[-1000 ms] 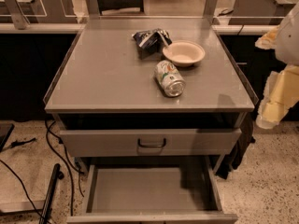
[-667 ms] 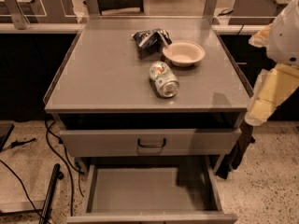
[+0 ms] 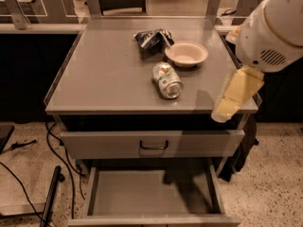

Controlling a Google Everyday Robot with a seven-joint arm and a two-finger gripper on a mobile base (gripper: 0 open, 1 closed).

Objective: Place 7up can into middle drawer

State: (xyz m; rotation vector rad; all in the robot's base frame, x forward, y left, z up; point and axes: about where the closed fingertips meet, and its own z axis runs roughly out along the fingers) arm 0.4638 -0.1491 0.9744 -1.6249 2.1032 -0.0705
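Single camera: high, front of cabinet (image 3: 104, 74), tilted down, mid-range; end effector (image 3: 226, 109) near lens, right.

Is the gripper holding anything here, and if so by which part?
Nothing: the gripper hangs by the table's front corner, apart from the 7up can lying on its side.

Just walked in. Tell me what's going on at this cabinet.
A one-armed robot is set to put the 7up can into the middle drawer. The can lies on its side on the gray cabinet top, just in front of the cream bowl, and nothing holds it. The end effector hangs at the top's front right corner, apart from the can. The middle drawer is pulled open below, and the can is not yet in it.
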